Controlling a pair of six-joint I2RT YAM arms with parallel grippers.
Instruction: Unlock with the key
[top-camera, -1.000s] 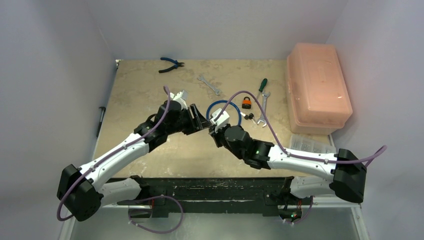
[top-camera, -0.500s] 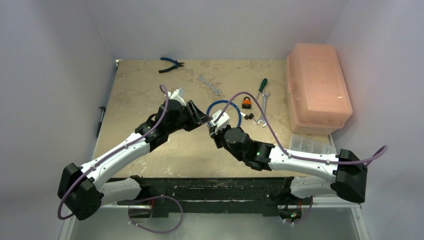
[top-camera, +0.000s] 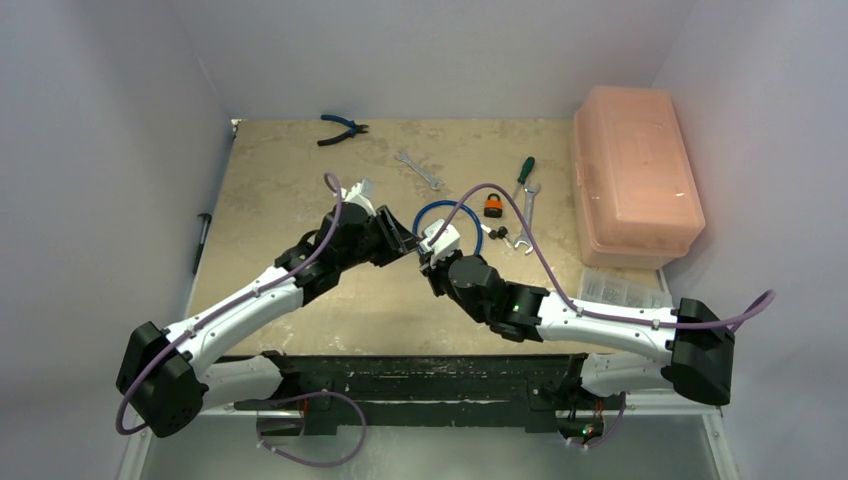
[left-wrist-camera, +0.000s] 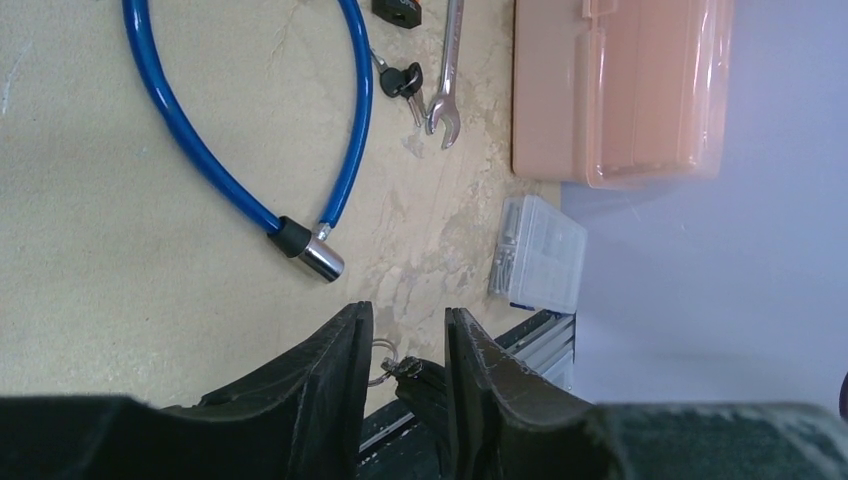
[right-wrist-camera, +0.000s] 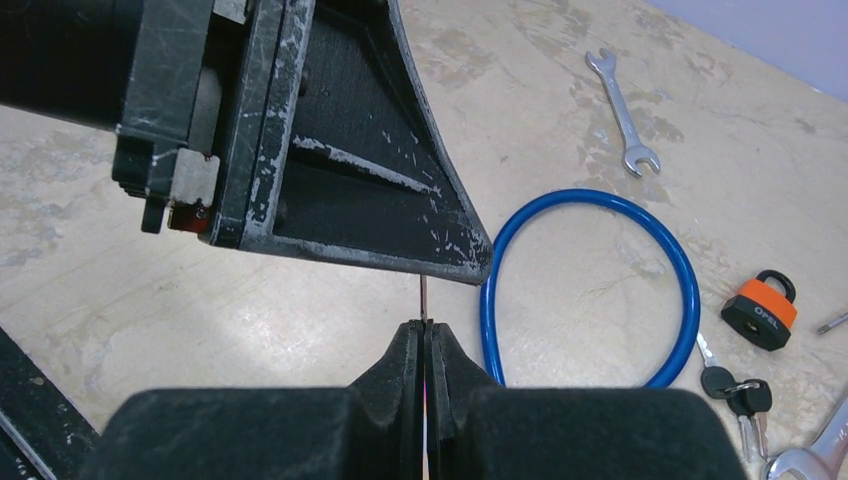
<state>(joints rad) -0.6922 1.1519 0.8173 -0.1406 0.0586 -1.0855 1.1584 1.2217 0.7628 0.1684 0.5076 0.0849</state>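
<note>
My right gripper (right-wrist-camera: 424, 328) is shut on a small key (right-wrist-camera: 423, 300), whose thin metal blade sticks out past the fingertips. In the top view it (top-camera: 424, 258) meets my left gripper (top-camera: 405, 245) at mid-table. My left gripper (left-wrist-camera: 408, 325) is open; the key's head and ring (left-wrist-camera: 384, 360) sit in the gap between its fingers (left-wrist-camera: 340, 345), untouched. The left finger (right-wrist-camera: 350, 190) fills the upper right wrist view. An orange padlock (top-camera: 493, 205) lies to the right, also in the right wrist view (right-wrist-camera: 765, 310). A blue cable lock (top-camera: 448, 215) lies beside the grippers, its chrome end (left-wrist-camera: 322, 258) joined to the other end.
A bunch of black keys (right-wrist-camera: 735, 385) lies by the cable loop. Wrenches (top-camera: 417, 169) (top-camera: 526, 215), a green screwdriver (top-camera: 524, 170) and blue pliers (top-camera: 342, 128) lie farther back. A pink box (top-camera: 635, 175) and a clear parts case (top-camera: 625, 288) stand at the right.
My left gripper has shifted slightly back and forth around the tip of the right gripper. The right gripper has stayed almost still with the key.
</note>
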